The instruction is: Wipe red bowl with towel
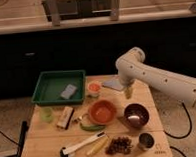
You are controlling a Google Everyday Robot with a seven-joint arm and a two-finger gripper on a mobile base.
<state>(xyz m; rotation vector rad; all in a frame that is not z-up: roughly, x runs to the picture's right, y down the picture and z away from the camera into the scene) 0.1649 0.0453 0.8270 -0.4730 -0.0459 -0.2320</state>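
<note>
The red bowl point(102, 112) sits upright near the middle of the wooden table. The towel point(112, 84), a thin grey-blue cloth, lies flat on the table behind the bowl, to its right. My gripper point(128, 93) hangs from the white arm just right of the towel's near edge. It is behind and to the right of the red bowl and apart from it.
A green tray point(47, 96) at back left holds a grey-blue block point(68, 91). A pale cup with orange contents point(94, 87) stands left of the towel. A dark bowl point(136, 115), a metal cup point(145, 140), a white-handled brush point(83, 144), a green cup point(46, 114) and a wooden block point(65, 116) surround the red bowl.
</note>
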